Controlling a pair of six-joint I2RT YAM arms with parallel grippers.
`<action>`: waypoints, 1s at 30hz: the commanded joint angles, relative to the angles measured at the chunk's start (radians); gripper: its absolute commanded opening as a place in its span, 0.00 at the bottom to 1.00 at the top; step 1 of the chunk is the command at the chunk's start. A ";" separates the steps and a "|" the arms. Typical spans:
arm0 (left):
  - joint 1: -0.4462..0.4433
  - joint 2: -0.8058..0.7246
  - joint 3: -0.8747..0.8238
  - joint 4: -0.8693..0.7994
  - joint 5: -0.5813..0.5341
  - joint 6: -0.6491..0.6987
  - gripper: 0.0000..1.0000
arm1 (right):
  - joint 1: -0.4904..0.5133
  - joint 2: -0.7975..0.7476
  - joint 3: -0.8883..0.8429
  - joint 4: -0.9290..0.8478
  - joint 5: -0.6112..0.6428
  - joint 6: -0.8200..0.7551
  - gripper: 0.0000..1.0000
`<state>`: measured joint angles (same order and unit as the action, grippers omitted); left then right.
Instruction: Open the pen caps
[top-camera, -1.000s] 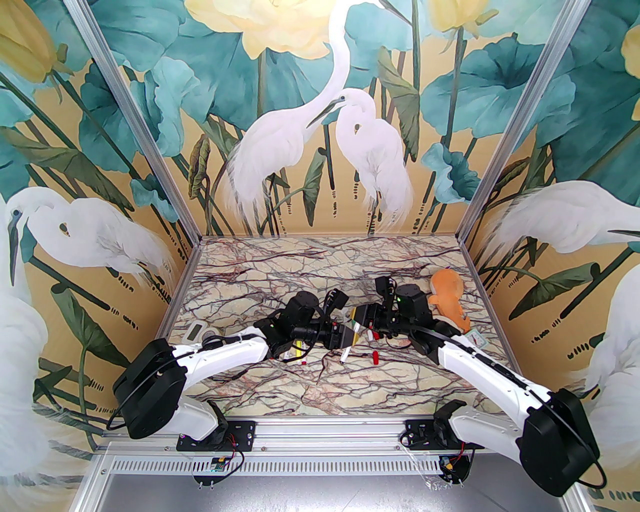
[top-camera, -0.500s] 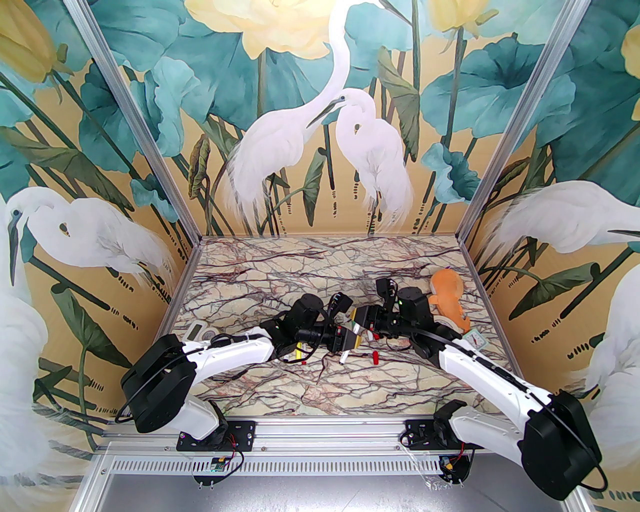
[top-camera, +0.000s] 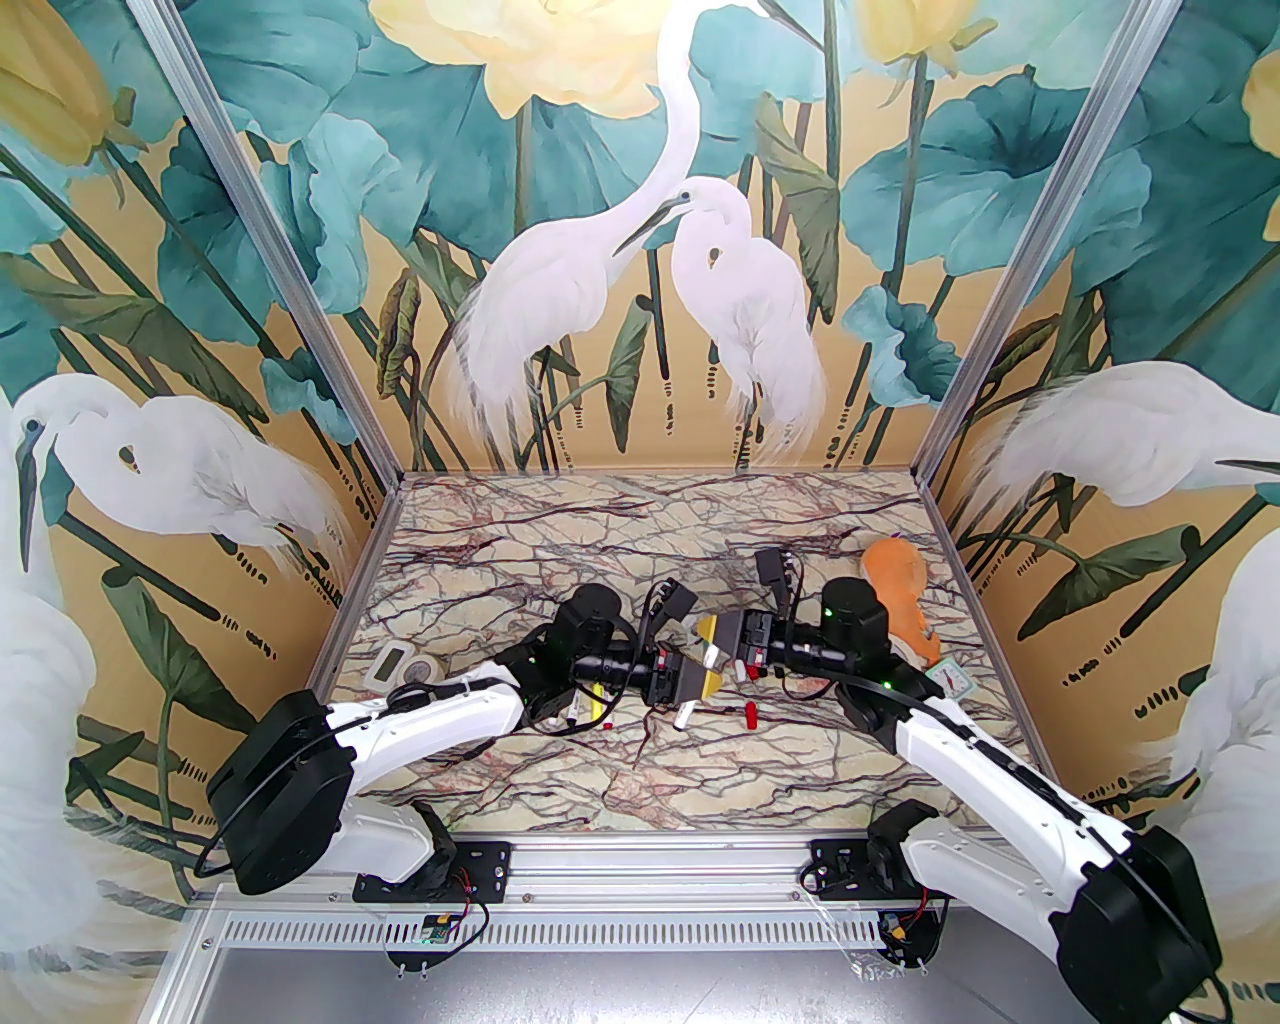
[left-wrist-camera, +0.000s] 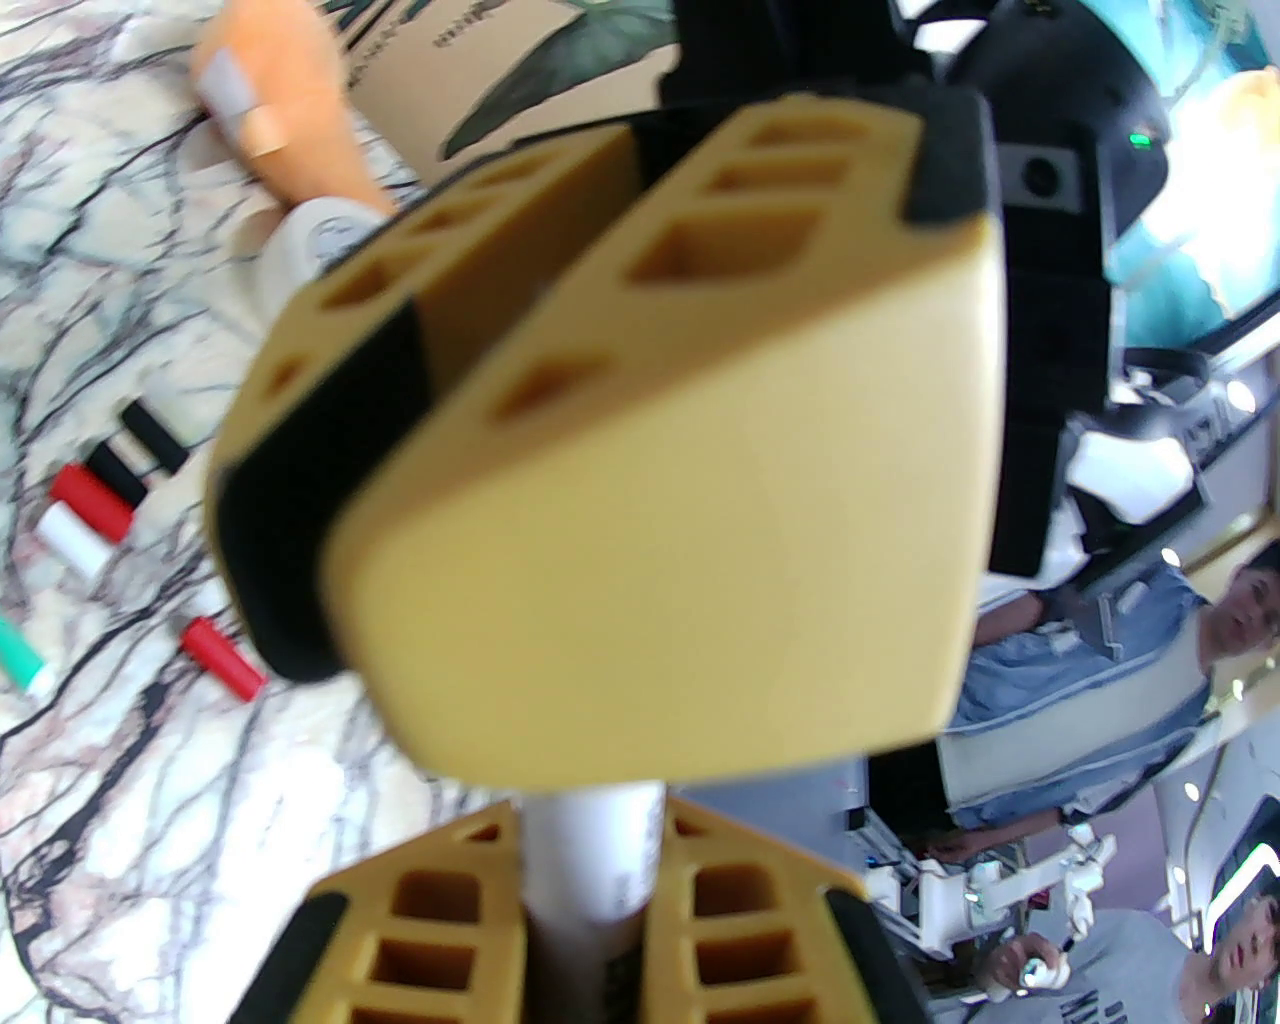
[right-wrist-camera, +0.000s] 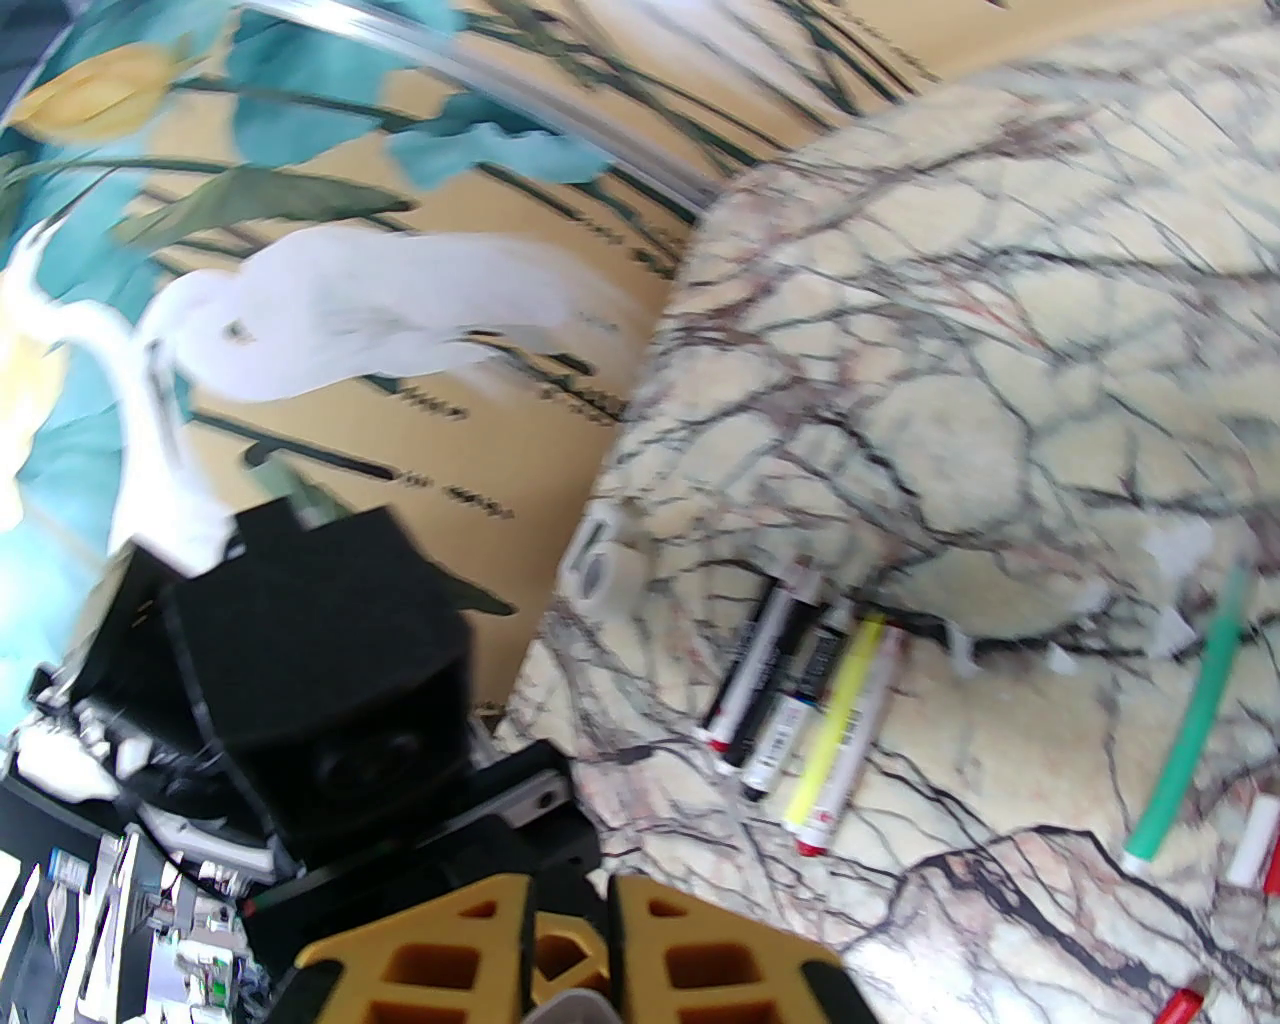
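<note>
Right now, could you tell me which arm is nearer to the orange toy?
Right. The right arm sits just left of the toy, close beside it. The left arm reaches in from farther left, with the right arm between it and the toy.

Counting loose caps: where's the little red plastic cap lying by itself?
Top view, mid-table: the small red plastic cap lies alone on the marble tabletop, on the near side of the right claw.

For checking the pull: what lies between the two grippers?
A white pen, held by the left gripper, reaching the right gripper; seen in the left wrist view.
</note>
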<state>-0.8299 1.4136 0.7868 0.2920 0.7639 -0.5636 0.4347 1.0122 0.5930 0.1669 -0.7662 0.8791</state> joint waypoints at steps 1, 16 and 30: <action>0.020 -0.033 -0.040 0.007 0.102 -0.032 0.03 | -0.054 -0.009 0.027 0.076 0.036 -0.005 0.10; -0.065 -0.067 0.032 -0.288 -0.175 0.123 0.01 | -0.067 0.017 0.170 -0.199 0.440 -0.039 0.09; -0.086 -0.116 0.023 -0.282 -0.204 0.102 0.02 | -0.127 0.028 0.207 -0.253 0.302 -0.093 0.08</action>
<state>-0.9195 1.3468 0.8177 0.0116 0.5549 -0.4488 0.3180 1.0626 0.7773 -0.0509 -0.4454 0.8413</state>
